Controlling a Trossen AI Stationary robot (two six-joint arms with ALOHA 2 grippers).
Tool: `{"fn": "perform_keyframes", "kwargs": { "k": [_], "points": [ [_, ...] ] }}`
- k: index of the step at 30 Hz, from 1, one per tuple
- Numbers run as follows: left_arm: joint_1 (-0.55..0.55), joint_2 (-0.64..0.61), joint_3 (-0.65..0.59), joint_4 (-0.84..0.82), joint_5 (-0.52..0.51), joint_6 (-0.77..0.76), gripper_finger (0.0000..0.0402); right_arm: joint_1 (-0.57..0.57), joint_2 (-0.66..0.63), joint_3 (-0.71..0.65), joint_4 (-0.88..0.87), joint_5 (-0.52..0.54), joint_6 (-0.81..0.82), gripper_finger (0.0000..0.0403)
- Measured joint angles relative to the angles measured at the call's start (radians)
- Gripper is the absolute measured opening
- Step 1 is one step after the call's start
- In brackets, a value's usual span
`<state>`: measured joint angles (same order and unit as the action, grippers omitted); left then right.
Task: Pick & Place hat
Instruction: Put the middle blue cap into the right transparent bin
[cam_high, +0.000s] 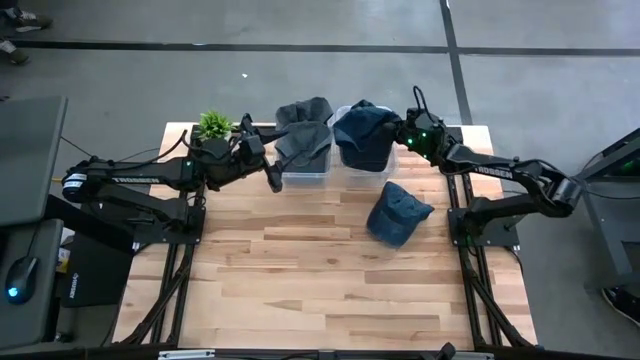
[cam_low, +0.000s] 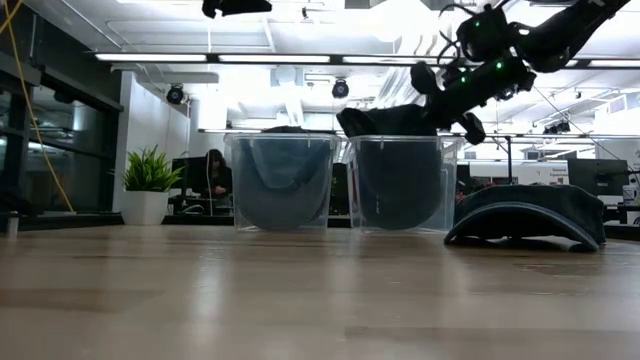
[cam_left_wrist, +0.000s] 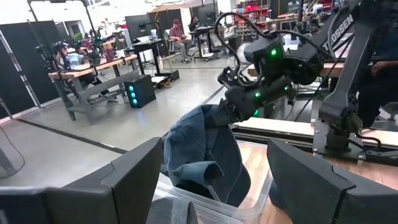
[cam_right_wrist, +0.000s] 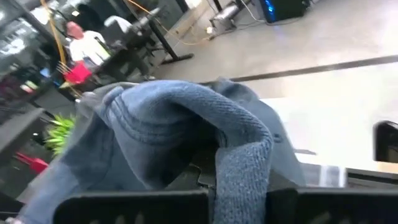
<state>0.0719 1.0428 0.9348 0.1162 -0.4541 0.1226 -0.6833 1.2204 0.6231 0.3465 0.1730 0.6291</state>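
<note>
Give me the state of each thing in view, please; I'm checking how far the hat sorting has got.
Left bin: holds a grey hat, draped over its rim.
Right bin: blue hat hanging into it.
Blue hat: gripped, not released.
Third hat: lying on the table, untouched.
Right gripper: shut on the blue hat, over the right bin.
Left gripper: open, empty, beside the left bin.
Plant: upright at the table's corner.

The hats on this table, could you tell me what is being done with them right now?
The right claw is shut on a blue hat, holding it over the right clear bin. The left bin already holds a grey hat, and the left claw sits open beside that bin. A third hat lies on the wooden table in front of the bins, not yet picked up.
</note>
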Motion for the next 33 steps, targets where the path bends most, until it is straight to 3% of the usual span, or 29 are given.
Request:
{"fn": "perform_keyframes", "kwargs": {
  "k": [22, 33],
  "points": [
    [0.0, 0.0, 0.0, -0.016, 0.0, -0.003, 0.0289, -0.011, 0.019, 0.0, -0.096, 0.04, -0.125, 0.0016],
    [0.0, 0.0, 0.0, -0.022, 0.034, -0.022, 0.0288, -0.011, 0.019, 0.0, -0.095, -0.013, -0.237, 0.0018]
  ]
}}
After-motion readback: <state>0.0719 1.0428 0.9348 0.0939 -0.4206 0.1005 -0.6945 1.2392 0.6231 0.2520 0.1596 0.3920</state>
